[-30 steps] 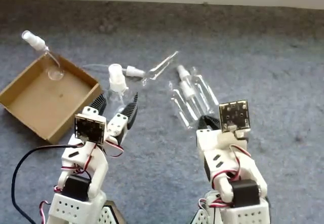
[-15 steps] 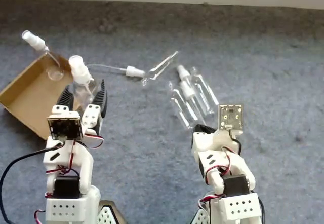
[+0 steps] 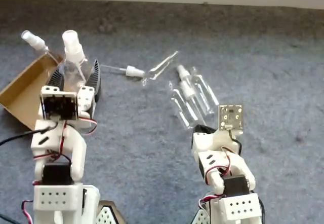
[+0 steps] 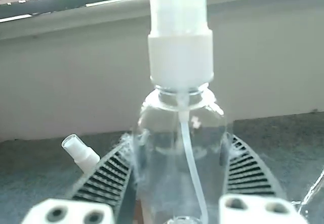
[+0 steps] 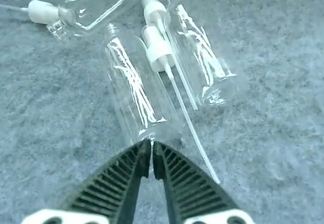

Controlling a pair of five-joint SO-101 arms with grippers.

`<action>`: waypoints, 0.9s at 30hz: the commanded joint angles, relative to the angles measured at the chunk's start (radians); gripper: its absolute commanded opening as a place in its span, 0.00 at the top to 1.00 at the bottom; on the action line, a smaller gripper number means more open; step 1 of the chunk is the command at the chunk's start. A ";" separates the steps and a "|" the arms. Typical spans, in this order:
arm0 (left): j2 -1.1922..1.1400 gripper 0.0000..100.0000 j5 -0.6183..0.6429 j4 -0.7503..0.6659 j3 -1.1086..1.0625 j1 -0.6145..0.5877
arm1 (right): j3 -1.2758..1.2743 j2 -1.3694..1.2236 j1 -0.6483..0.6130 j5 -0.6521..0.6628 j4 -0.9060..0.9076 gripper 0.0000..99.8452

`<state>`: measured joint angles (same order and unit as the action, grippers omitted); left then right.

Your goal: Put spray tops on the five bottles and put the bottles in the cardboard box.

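Our left claw grips the capped bottle upright by the box edge; released here, we judge it could topple outside.

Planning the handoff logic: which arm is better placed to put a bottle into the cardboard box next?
Left. The left gripper holds a capped bottle at the cardboard box; the right gripper is shut and empty.

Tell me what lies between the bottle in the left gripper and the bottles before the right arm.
In the high view, a loose spray top and one clear bottle lying on its side.
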<state>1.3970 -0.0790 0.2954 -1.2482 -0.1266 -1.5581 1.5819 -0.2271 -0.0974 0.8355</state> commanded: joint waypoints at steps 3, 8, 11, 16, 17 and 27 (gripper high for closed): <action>-0.186 0.94 -0.009 -0.026 0.153 -0.064 | -0.042 0.010 0.010 -0.006 -0.062 1.00; -0.325 0.94 -0.011 -0.026 0.228 -0.082 | -0.094 0.010 0.010 -0.006 -0.142 1.00; -0.426 0.94 -0.011 -0.026 0.277 -0.082 | -0.099 0.010 0.010 -0.006 -0.142 1.00; -0.590 0.94 -0.011 -0.031 0.323 -0.088 | -0.101 0.010 0.010 -0.006 -0.142 1.00; -0.619 0.94 -0.011 -0.054 0.325 -0.097 | -0.101 0.010 0.010 -0.006 -0.142 1.00; -0.825 0.94 -0.012 -0.466 0.174 -0.136 | -0.101 0.010 0.010 -0.006 -0.143 1.00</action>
<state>0.6130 -0.0790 -0.0453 -1.0564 -0.2509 -1.6625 1.5819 -0.2271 -0.0974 0.7219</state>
